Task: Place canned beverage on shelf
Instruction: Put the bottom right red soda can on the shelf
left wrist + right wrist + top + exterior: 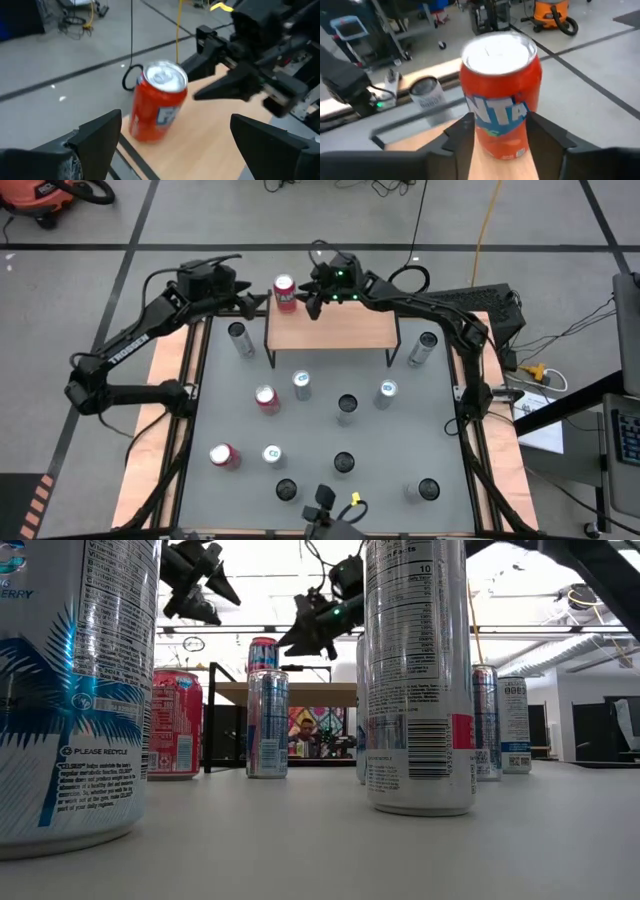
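While the red can (285, 292) stood at the far left corner of the shelf (335, 328), the right gripper (311, 302) sat just beside it, its dark fingers (465, 131) to the can's right, not around it. They stood a little off the metal; the jaws were narrow, less than can-wide. The left gripper (252, 298) waited to the can's left, off the shelf's edge, jaws spread wide and holding nothing.

Judged from this, the setting down was done and the can let go: the can looked already on the board, slightly tilted in the left wrist view, so its seating was uncertain. The next move would call for a straight withdrawal, since a smooth, tall cylinder so near a corner could tip off.

That can was glossy painted aluminium with a bright silver lid. The shelf top was pale, matte wood, rectangular, on thin black legs. Other cans (301, 384), slim and squat, stood scattered over the grey table (400, 450).
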Robot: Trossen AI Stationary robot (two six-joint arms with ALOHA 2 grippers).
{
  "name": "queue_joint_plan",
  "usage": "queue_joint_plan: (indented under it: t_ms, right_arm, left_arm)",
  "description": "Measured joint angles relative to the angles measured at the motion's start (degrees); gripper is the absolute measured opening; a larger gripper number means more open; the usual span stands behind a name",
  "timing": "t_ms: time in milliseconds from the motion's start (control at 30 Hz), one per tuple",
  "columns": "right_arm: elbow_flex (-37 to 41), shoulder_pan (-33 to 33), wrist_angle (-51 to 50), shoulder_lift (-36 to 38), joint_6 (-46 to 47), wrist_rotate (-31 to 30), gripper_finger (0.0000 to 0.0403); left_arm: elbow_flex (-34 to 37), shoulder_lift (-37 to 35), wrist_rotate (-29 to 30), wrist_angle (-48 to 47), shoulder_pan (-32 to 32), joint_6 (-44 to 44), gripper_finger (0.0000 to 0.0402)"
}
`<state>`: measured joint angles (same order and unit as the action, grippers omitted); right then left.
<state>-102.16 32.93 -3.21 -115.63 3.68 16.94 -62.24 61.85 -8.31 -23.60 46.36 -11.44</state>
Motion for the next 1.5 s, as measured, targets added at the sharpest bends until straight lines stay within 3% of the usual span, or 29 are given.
queue_joint_plan:
  t_ms: [567, 767, 1500]
  right_arm:
    - [-0.8, 0.0, -4.6, -1.6, -0.5, -0.1, 0.0069]
    - [-0.8, -0.1, -4.5, -2.4, -1.7, 4.1, 0.0048]
    - [-0.8, -2.7, -0.9, -4.3, -4.2, 4.3, 0.0004]
  left_arm:
    - [0.0, -0.1, 4.3, -6.3, -2.8, -0.2, 0.0375]
    - [0.0, -0.1, 4.3, -7.2, -2.8, -0.2, 0.0375]
    - [0.0, -0.1, 4.3, -9.2, -2.8, -0.5, 0.0375]
